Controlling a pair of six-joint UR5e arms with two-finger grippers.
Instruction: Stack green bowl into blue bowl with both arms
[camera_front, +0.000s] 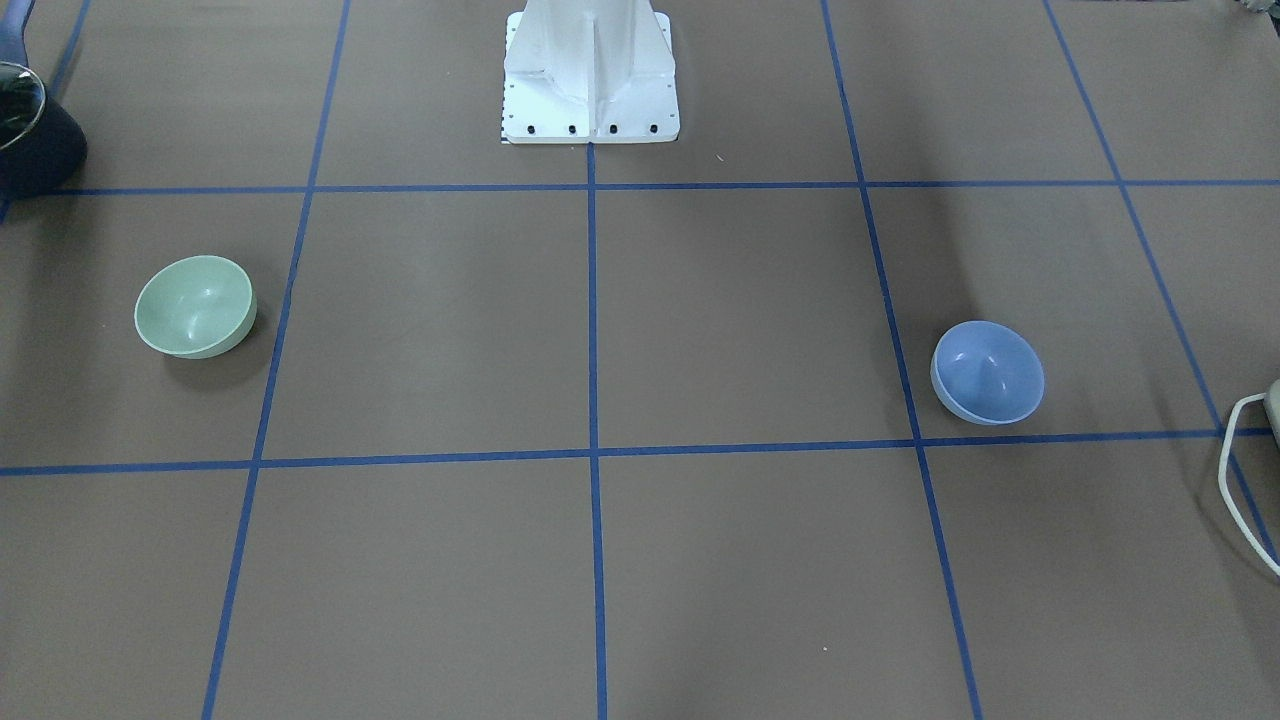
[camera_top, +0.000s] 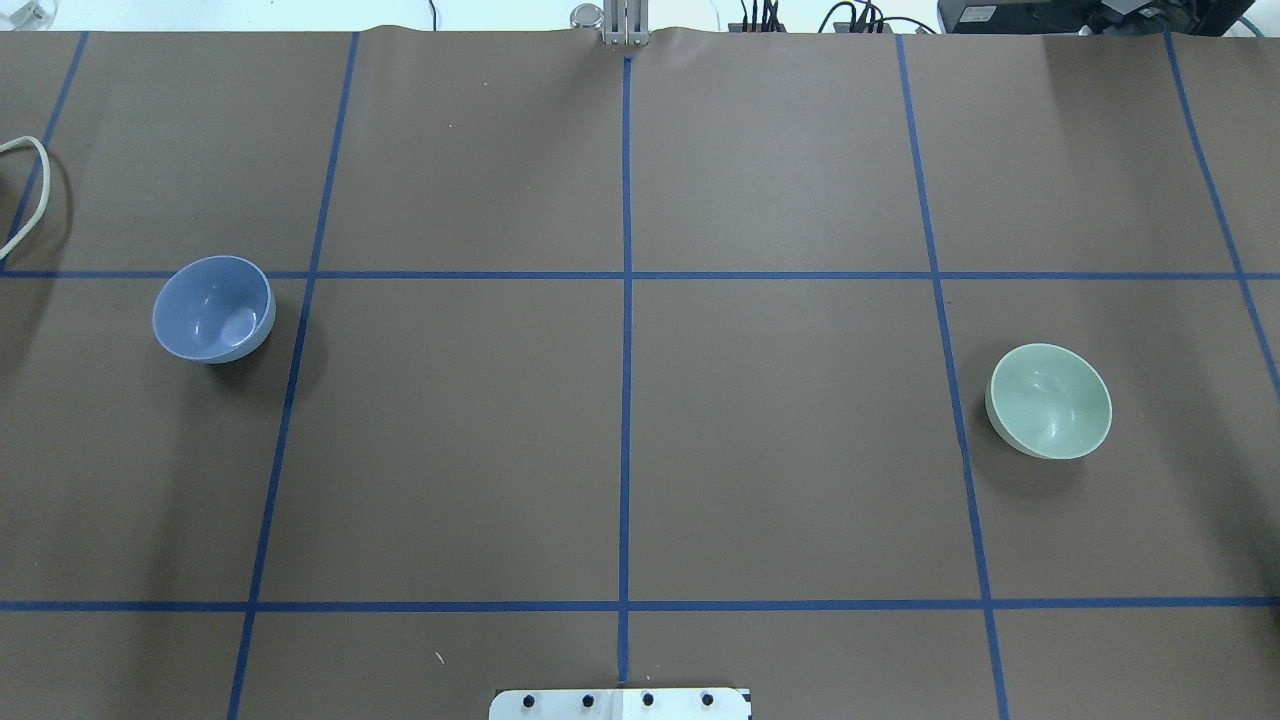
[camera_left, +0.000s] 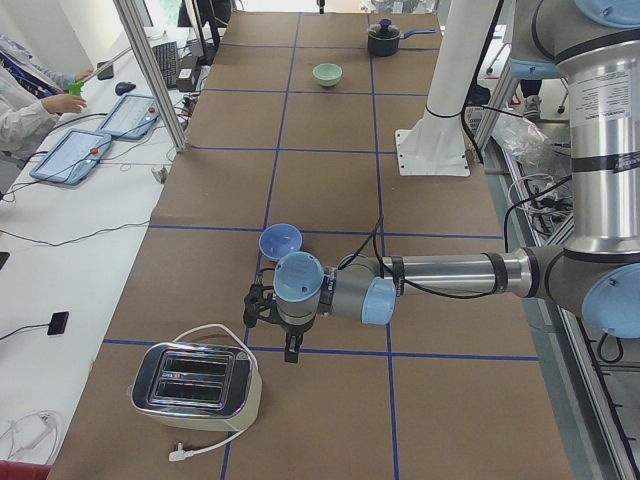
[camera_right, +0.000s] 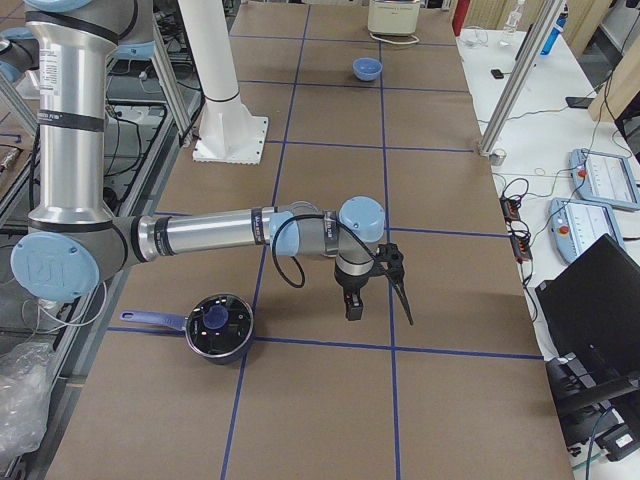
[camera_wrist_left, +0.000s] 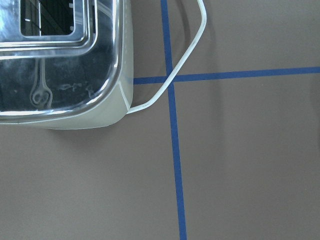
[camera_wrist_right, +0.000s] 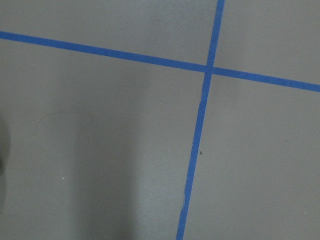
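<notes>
Exterior front-facing view: the green bowl (camera_front: 195, 307) sits at 9 o'clock on the desk (camera_front: 700, 330). The blue bowl (camera_front: 988, 372) sits at 3 o'clock. They are well apart, both open side up, and no arm is near them.

Overhead exterior view: the sides swap, with blue at 9 o'clock and green at 3 o'clock. So green is on my right arm's side and blue on my left arm's.

Exterior left view: the left end effector (camera_left: 258, 305) hangs just beside the blue bowl, between it and a toaster (camera_left: 195, 380). I cannot tell if it is open or closed.

Exterior right view: the right end effector (camera_right: 400, 285) hangs near a pot (camera_right: 218, 325). I cannot tell its state either, and I see no green bowl here.

Left wrist-mounted view: only the toaster's corner and a white cord (camera_wrist_left: 192, 55).

Right wrist-mounted view: only bare desk and blue tape lines (camera_wrist_right: 197, 130).

I think nothing has been picked up yet. I would move the right arm over the green bowl's rim, with one finger inside and one outside. The bowl looks slippery, so I would pinch softly and lift straight up. My left arm should hold the blue bowl's rim so it cannot slide. Then I would lower green slowly into its middle.
</notes>
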